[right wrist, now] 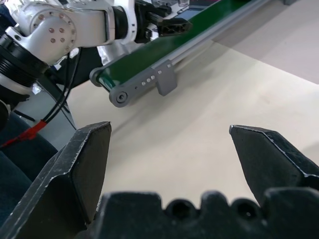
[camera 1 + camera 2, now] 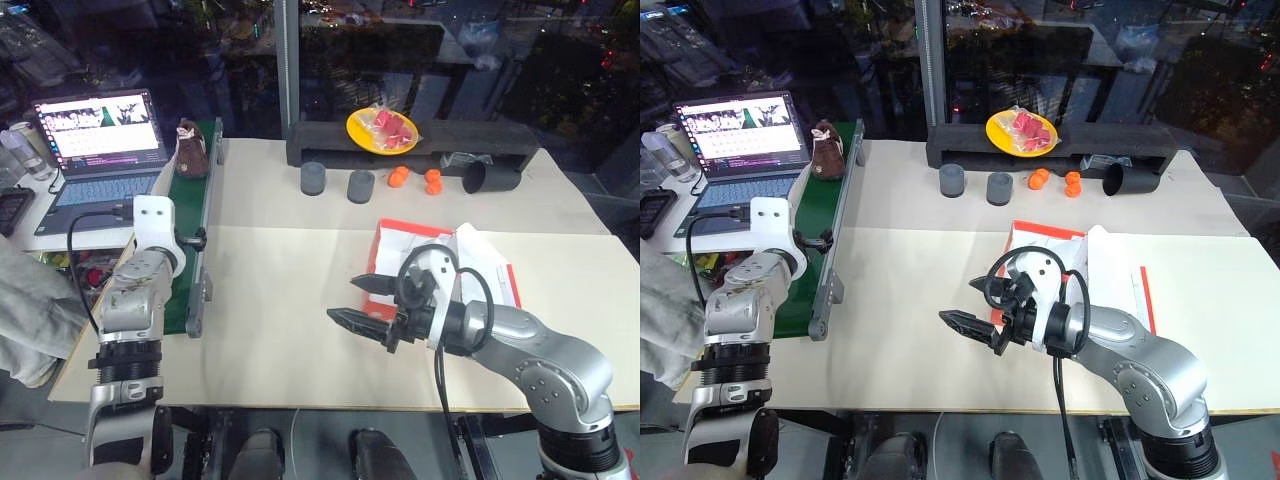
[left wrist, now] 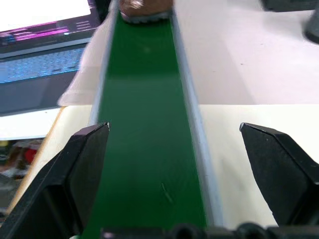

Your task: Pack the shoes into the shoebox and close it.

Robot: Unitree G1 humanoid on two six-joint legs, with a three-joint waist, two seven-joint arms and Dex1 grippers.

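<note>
One brown fuzzy shoe (image 2: 190, 148) stands at the far end of the green conveyor belt (image 2: 192, 250) on the table's left side; its sole also shows in the left wrist view (image 3: 144, 11). My left gripper (image 3: 174, 164) hovers over the belt's near part, open wide and empty, well short of the shoe. The red-orange shoebox (image 2: 400, 226) lies right of centre with white paper (image 2: 480, 250) inside, partly hidden by my right arm. My right gripper (image 2: 362, 302) stands open and empty above the bare table just left of the box, pointing toward the belt.
An open laptop (image 2: 100, 140) sits left of the belt. At the back stand a black riser (image 2: 330, 148) with a yellow plate (image 2: 382, 130), two grey cylinders (image 2: 313, 178), orange balls (image 2: 400, 176) and a tipped black cup (image 2: 490, 177).
</note>
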